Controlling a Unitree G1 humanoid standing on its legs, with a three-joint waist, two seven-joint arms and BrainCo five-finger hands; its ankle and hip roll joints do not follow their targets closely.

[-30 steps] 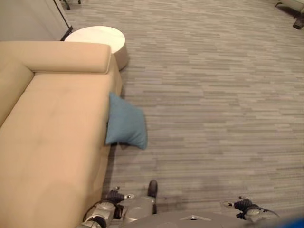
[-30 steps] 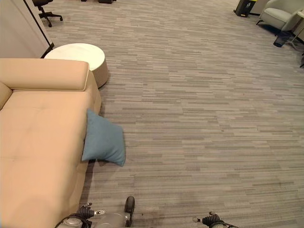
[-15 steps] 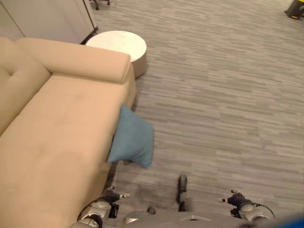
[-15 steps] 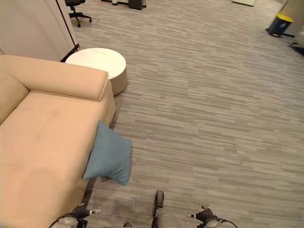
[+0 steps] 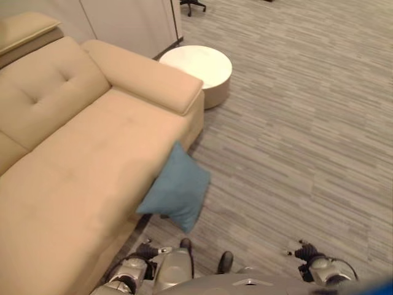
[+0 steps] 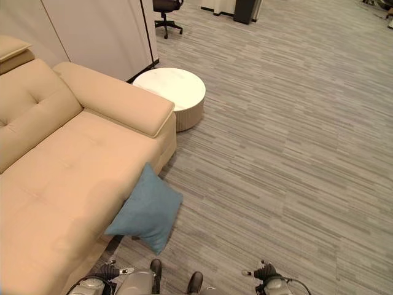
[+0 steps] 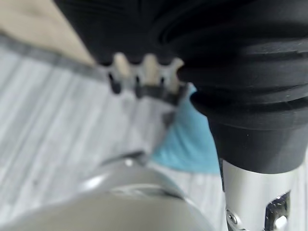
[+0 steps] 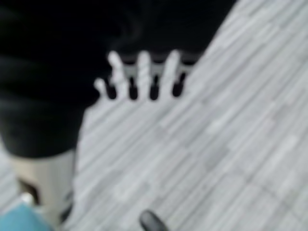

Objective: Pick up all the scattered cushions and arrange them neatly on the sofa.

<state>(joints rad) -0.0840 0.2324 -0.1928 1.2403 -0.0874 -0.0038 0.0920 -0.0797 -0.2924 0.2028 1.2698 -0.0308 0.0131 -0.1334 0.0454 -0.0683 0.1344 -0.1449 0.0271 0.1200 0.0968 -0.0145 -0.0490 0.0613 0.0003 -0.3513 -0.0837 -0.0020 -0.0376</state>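
A blue cushion [image 5: 176,191] stands on the grey carpet and leans against the front of the beige sofa [image 5: 73,153], below its armrest. The sofa seat is bare. My left hand [image 5: 146,251] hangs low by the sofa's front, a little nearer to me than the cushion and apart from it. Its fingers [image 7: 144,70] are straight and hold nothing, and the cushion [image 7: 188,144] shows beyond them. My right hand [image 5: 305,253] hangs over open carpet at the lower right, fingers [image 8: 143,72] straight and empty.
A low round white table [image 5: 198,61] stands on the carpet just past the sofa's armrest. Light cabinet panels [image 6: 98,27] rise behind the sofa, with an office chair [image 6: 166,7] beyond. Striped grey carpet [image 5: 307,135] spreads to the right.
The whole picture has swung, so the camera has moved: more of the sofa's back and the cabinets now show. The cushion still leans on the sofa. Both hands hang as before.
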